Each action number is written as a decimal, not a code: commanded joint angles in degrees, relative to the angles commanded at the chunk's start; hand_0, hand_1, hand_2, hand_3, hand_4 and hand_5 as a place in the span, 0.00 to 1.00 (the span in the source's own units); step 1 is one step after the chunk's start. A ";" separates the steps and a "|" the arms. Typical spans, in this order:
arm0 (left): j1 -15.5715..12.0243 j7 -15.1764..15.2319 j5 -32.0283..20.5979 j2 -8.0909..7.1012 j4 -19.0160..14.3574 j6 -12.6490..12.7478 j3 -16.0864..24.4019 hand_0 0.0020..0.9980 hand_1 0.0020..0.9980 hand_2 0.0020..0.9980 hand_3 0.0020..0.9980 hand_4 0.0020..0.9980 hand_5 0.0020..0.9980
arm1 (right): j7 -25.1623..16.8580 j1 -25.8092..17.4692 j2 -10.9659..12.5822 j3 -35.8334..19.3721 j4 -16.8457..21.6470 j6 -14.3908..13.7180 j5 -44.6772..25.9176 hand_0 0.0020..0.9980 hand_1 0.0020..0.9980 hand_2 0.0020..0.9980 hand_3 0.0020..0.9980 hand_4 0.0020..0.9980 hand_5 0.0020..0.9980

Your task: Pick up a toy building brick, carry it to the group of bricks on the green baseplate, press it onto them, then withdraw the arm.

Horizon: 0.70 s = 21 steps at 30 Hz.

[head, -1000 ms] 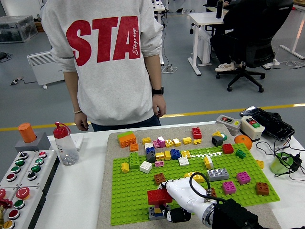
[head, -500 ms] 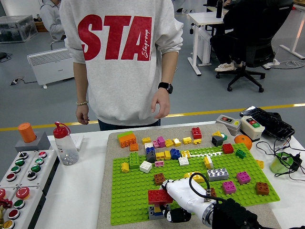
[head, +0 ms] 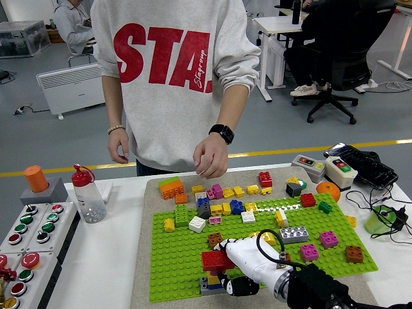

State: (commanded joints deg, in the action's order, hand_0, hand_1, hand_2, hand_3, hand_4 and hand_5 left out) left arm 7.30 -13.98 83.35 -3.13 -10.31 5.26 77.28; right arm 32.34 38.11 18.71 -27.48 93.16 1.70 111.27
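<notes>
Right hand (head: 239,265) fingers closed on red plastic brick (head: 215,259); below them, grey-blue brick stack (head: 212,284) on green studded baseplate (head: 177,257); pressing, withdrawal outstanding.

An office-like lab: desks (head: 283,29), swivel chair (head: 341,51), button boxes (head: 29,238).

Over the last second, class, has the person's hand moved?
Yes. The person's hand has come forward and down toward the table, now hanging just above the pink and yellow bricks at the mat's far edge.
</notes>
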 joint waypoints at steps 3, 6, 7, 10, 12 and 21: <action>-0.01 -0.01 -0.01 -0.01 0.00 0.00 -0.01 0.66 0.69 0.67 0.57 0.29 1.00 | -0.13 0.07 0.05 -0.09 0.12 0.30 -0.18 0.74 0.76 0.89 0.79 0.59 0.32; -0.03 -0.01 -0.03 -0.01 0.00 0.00 0.02 0.66 0.69 0.67 0.58 0.29 1.00 | -0.19 0.12 0.13 -0.13 0.31 0.41 -0.30 0.74 0.76 0.90 0.79 0.60 0.33; -0.04 -0.01 -0.02 -0.01 0.00 0.00 0.04 0.66 0.69 0.67 0.58 0.29 1.00 | -0.21 0.13 0.15 -0.14 0.38 0.43 -0.32 0.74 0.76 0.90 0.79 0.60 0.33; -0.06 -0.01 -0.02 -0.01 0.00 -0.01 0.05 0.66 0.69 0.67 0.58 0.29 1.00 | -0.28 0.17 0.18 -0.13 0.62 0.57 -0.43 0.74 0.76 0.90 0.79 0.60 0.33; -0.07 -0.01 -0.01 -0.01 0.00 0.00 0.06 0.66 0.69 0.67 0.57 0.29 1.00 | -0.29 0.18 0.17 -0.13 0.72 0.64 -0.47 0.74 0.77 0.90 0.79 0.61 0.33; -0.03 0.00 -0.08 -0.06 0.00 0.01 0.02 0.66 0.69 0.67 0.57 0.29 1.00 | -0.27 0.18 0.16 -0.22 1.03 1.00 -0.47 0.75 0.77 0.92 0.81 0.62 0.34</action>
State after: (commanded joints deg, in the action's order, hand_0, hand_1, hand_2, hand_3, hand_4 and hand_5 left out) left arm 7.27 -13.97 83.27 -3.19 -10.31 5.27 77.31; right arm 32.07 38.29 18.87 -27.71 94.19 2.70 110.80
